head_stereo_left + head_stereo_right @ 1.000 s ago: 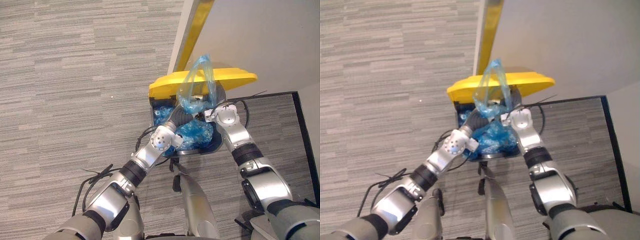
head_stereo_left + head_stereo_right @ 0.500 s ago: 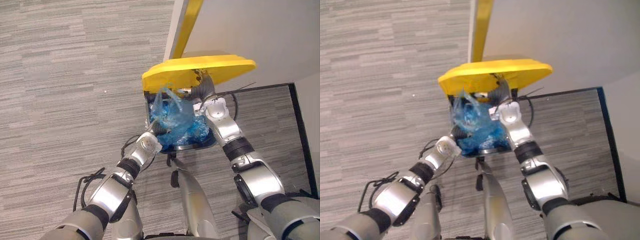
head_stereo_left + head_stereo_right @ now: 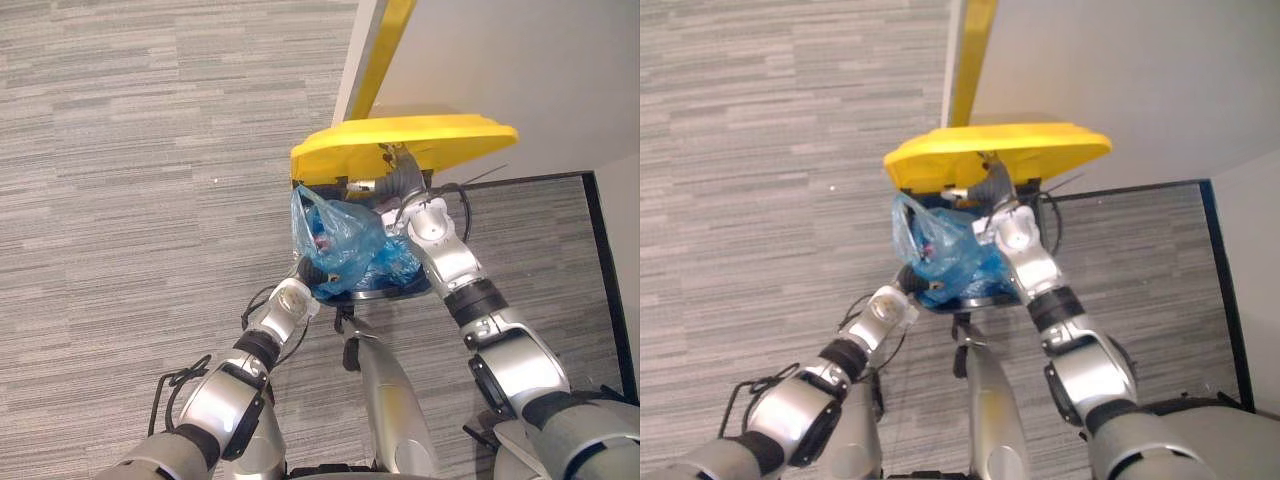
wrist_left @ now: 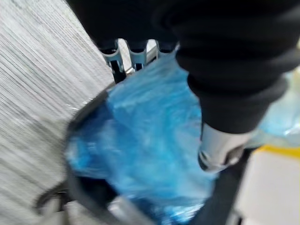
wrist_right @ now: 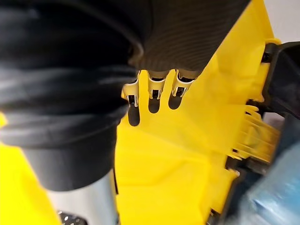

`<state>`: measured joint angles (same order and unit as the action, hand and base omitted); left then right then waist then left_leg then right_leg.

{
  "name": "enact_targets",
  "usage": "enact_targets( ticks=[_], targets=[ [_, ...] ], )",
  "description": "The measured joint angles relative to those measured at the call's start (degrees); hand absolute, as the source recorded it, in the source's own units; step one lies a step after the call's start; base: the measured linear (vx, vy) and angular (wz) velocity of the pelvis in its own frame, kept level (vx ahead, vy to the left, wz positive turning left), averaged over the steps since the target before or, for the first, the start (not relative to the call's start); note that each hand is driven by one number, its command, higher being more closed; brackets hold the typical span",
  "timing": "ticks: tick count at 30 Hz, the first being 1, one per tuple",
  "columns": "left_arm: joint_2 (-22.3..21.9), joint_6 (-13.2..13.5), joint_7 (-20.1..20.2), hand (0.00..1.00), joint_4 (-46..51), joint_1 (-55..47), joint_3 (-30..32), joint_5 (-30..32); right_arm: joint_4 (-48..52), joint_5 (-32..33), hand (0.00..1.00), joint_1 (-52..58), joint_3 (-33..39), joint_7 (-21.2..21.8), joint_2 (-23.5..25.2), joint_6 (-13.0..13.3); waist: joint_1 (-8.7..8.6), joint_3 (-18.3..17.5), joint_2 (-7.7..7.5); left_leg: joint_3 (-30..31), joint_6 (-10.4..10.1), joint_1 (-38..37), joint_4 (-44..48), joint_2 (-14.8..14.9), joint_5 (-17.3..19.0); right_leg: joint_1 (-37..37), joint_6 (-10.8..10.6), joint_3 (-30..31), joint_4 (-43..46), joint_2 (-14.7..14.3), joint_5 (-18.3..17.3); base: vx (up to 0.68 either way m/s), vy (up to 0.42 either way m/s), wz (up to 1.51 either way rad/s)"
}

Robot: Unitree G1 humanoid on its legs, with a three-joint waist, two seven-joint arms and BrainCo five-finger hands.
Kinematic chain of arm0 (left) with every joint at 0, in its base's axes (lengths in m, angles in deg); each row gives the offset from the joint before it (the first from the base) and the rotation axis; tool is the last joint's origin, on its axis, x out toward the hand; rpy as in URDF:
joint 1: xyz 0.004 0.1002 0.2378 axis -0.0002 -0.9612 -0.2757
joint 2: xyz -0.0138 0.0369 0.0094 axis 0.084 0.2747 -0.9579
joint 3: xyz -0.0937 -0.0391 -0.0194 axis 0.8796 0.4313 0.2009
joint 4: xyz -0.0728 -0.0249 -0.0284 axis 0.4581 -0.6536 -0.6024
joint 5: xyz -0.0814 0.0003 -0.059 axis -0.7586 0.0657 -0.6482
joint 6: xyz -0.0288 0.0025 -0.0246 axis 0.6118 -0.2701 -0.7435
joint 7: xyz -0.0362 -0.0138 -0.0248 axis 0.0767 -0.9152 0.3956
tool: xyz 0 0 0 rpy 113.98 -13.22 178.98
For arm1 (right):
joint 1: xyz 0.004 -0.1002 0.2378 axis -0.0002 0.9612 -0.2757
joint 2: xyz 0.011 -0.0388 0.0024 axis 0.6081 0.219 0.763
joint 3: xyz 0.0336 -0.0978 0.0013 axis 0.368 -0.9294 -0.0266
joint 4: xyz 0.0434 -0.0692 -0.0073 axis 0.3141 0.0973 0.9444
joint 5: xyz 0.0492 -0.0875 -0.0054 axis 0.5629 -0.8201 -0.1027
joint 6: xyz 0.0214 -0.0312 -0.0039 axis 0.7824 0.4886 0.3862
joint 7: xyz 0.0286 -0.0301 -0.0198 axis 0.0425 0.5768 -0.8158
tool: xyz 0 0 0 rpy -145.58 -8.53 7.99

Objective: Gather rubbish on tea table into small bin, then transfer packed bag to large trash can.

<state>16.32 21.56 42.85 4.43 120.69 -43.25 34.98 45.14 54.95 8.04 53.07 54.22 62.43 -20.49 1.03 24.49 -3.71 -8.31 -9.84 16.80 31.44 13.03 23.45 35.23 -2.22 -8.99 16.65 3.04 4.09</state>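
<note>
From the head camera we see the large trash can (image 3: pixel 392 293) standing on the grey carpet floor (image 3: pixel 150 150) against a pale wall (image 3: pixel 530 60). Its yellow lid (image 3: pixel 410 140) is tilted up, with the right hand (image 3: pixel 403 181) beneath it. The packed bag (image 3: pixel 338 235), translucent blue, sits at the can's open mouth on the left side, above the blue liner (image 3: pixel 398 266), and the left hand (image 3: pixel 314 272) is tucked right under it. In the left wrist view our finger roots (image 4: pixel 123 52) run into blurred blue plastic (bag or liner, we cannot tell which), so we cannot say whether that hand is gripping. In the right wrist view the right hand's fingers (image 5: pixel 155 88) lie straight and flat against the lid's yellow underside.
</note>
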Motion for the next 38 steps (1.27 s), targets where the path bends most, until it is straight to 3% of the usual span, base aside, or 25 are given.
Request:
enact_targets(
  ticks=[3,7,11,15,18,19,21,22,23,25,26,27,28,29,33,38],
  targets=[
    [3.3,1.2,0.0,0.0,6.0,-5.8,0.8,-3.4,0.0,-1.6,0.0,6.6,1.1,0.5,0.0,-0.3,0.34,0.2,1.24,1.1,0.3,-3.2,-0.7,-0.1,0.1,-3.7,-0.6,-0.8,-0.3,-0.1,-0.5,-0.01,-0.008,0.12],
    [6.5,2.5,0.5,0.0,11.2,-16.2,7.1,-6.1,0.2,-1.7,0.0,15.9,6.1,1.5,0.1,-0.5,1.23,-0.4,2.27,1.2,1.7,-6.5,-3.6,-1.3,-0.8,-7.2,-0.5,-1.2,-2.4,0.9,-0.3,-0.02,0.009,0.11],
    [8.7,2.5,1.6,0.0,10.1,-24.7,13.0,-7.8,0.2,-2.4,0.0,22.7,7.7,2.4,0.6,-0.8,1.5,-1.4,3.24,1.3,1.3,-9.7,-6.1,-2.1,-2.3,-9.6,-0.6,-1.2,-2.8,1.4,-0.3,0.02,0.012,0.05],
    [8.6,2.1,2.8,0.0,1.2,-29.6,18.8,-8.9,0.2,-3.9,0.0,29.2,11.8,3.2,4.7,-0.8,1.65,-2.5,3.24,0.9,1.5,-13.5,-7.1,-3.2,-2.7,-12.7,-0.8,-0.7,-3.1,2.3,-0.2,-0.03,0.01,-0.04],
    [7.9,1.5,2.8,0.0,-2.3,-32.4,20.3,-8.8,0.0,-4.2,0.0,34.7,12.6,3.7,7.4,-0.8,1.89,-4.3,2.47,-0.5,1.6,-14.8,-7.0,-3.7,-2.6,-13.6,-1.9,0.5,-3.7,2.5,0.6,-0.08,0.018,-0.18],
    [6.9,1.1,2.9,0.0,-3.8,-33.5,20.8,-8.7,-0.2,-5.8,0.0,37.6,13.5,3.9,8.5,-0.7,1.64,-5.1,2.14,-0.9,1.9,-14.7,-5.8,-4.1,-2.5,-13.7,-3.1,0.8,-3.7,2.8,1.4,-0.12,0.028,-0.2],
    [5.9,0.6,3.1,0.0,-5.1,-34.6,20.9,-7.5,-2.5,-6.3,0.0,40.7,14.1,4.0,9.6,-0.7,1.13,-6.1,1.42,-1.8,2.4,-15.0,-5.5,-3.9,-2.6,-15.2,-7.4,0.2,-6.8,2.8,1.1,-0.13,-0.004,-0.23],
    [4.5,0.4,3.3,0.0,-5.8,-35.1,20.9,-6.9,-5.6,-6.8,0.0,41.6,14.4,4.1,10.4,-0.9,1.28,-6.8,2.88,-3.3,2.5,-15.1,-6.9,-1.7,-3.6,-12.7,-4.5,-1.3,1.0,3.1,-2.3,-0.16,-0.049,-0.28],
    [3.9,0.0,3.3,0.0,-6.7,-35.3,21.0,-6.4,-8.8,-8.2,0.0,43.6,16.1,4.1,12.1,-1.0,0.68,-7.7,1.34,-3.4,2.2,-16.2,-8.3,-1.5,-4.7,-10.8,0.2,-0.8,17.2,4.2,-6.6,-0.17,-0.1,-0.29],
    [3.4,-0.2,3.3,0.0,-7.0,-36.3,21.2,-6.5,-12.9,-8.9,0.0,46.7,18.2,4.1,14.0,-1.2,0.71,-9.3,0.57,-3.2,1.6,-17.0,-9.1,-1.4,-5.1,-13.3,-0.3,0.5,26.3,4.9,-10.9,-0.07,-0.122,-0.06],
    [3.0,-0.2,3.3,0.0,-7.0,-36.5,21.6,-6.4,-14.8,-9.1,0.0,48.2,19.9,4.0,14.5,-1.3,0.86,-10.7,-0.67,-3.4,1.3,-17.1,-9.1,-1.5,-5.2,-16.9,-1.8,1.9,25.5,5.0,-16.8,-0.01,-0.146,-0.06],
    [2.6,-0.3,3.4,0.0,-7.1,-36.1,22.9,-6.4,-16.2,-9.5,0.0,48.7,20.9,3.8,14.9,-1.4,0.8,-11.6,-1.88,-3.7,1.2,-16.9,-9.3,-1.6,-5.3,-19.2,-1.8,2.2,20.5,4.2,-19.7,-0.01,-0.186,-0.23],
    [0.5,-0.3,3.3,0.0,-7.8,-35.8,23.6,-6.4,-17.9,-9.7,0.0,48.2,23.5,3.6,14.7,-1.4,0.93,-12.3,-0.08,-3.9,0.6,-16.8,-10.5,-0.6,-5.9,-20.4,0.9,1.5,15.6,2.0,-18.8,-0.03,-0.156,-0.37],
    [-1.7,-0.3,3.7,0.0,-8.1,-36.1,24.4,-6.4,-19.7,-9.8,0.0,48.0,25.0,3.1,14.4,-1.4,0.81,-14.2,1.4,-4.4,0.9,-17.0,-13.3,0.0,-7.4,-20.5,1.2,1.7,11.7,0.3,-17.2,-0.03,-0.131,-0.37],
    [-4.3,-0.2,4.1,0.0,-10.8,-36.0,24.8,-6.5,-24.9,-9.4,0.0,46.8,28.9,3.0,13.5,-1.6,0.24,-16.8,3.11,-5.2,3.5,-21.3,-23.5,-1.1,-12.5,-23.1,1.3,2.7,4.5,-1.3,-13.3,0.01,-0.05,-0.13],
    [-3.1,-0.3,4.0,0.0,-12.5,-36.2,25.0,-6.4,-27.2,-9.4,0.0,46.6,32.3,2.9,13.0,-2.1,-0.19,-17.9,3.85,-4.9,4.1,-22.2,-25.4,-2.8,-13.0,-24.9,0.1,3.5,0.6,-0.9,-10.8,0.01,0.068,-0.06]
  ],
)
